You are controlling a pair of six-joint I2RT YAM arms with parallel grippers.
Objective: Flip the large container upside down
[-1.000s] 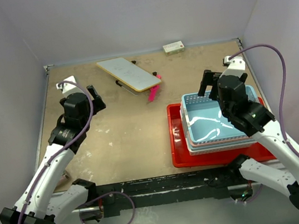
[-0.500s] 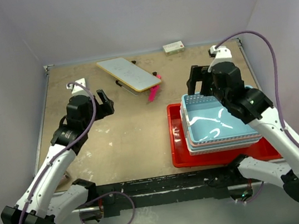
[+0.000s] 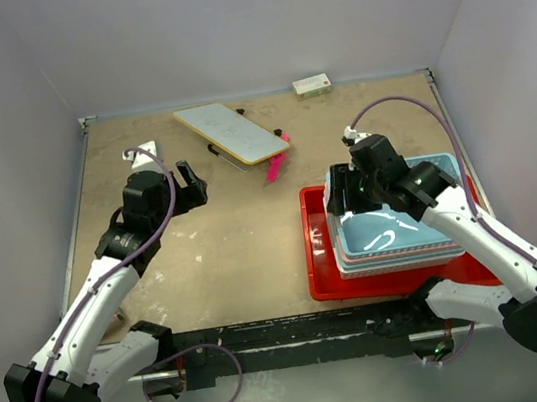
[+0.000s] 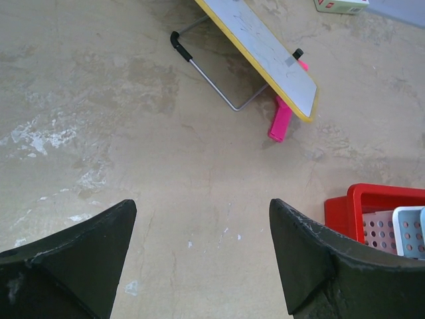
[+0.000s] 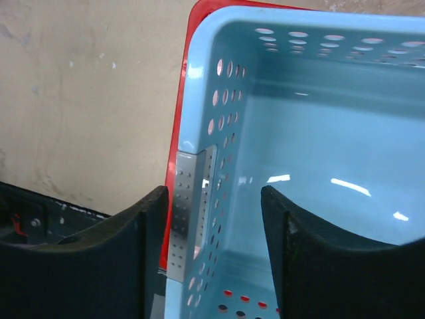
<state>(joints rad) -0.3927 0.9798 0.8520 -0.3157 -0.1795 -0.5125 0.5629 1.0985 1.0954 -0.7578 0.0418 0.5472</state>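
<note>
The large red tray (image 3: 319, 254) lies right way up and flat on the table, directly beneath the right gripper (image 5: 211, 199), its rim showing just outside that gripper's outer finger. It's loaded: a stack of baskets is nested in it, with a light-blue perforated basket (image 3: 393, 223) on top and a pink basket (image 4: 376, 229) under it.

We see the right gripper's jaws parted, straddling the blue basket's side wall. The wall runs up between the fingers with daylight on both sides, so nothing is gripped yet. Off to the far side, well apart, the left gripper (image 4: 202, 206) hangs wide open over bare tabletop, holding nothing, with a yellow-edged whiteboard (image 4: 259, 46) ahead of it.

We'd call the tray not yet ready to flip, because the baskets have to come out first. Here's the worry: the baskets look tightly nested, so a pinch on the top wall could drag the pink one up with it, or tug the glossy tray sideways. That thin perforated wall could also flex and slip from the fingers partway up. And if the tray is tipped while loaded, everything spills.
</note>
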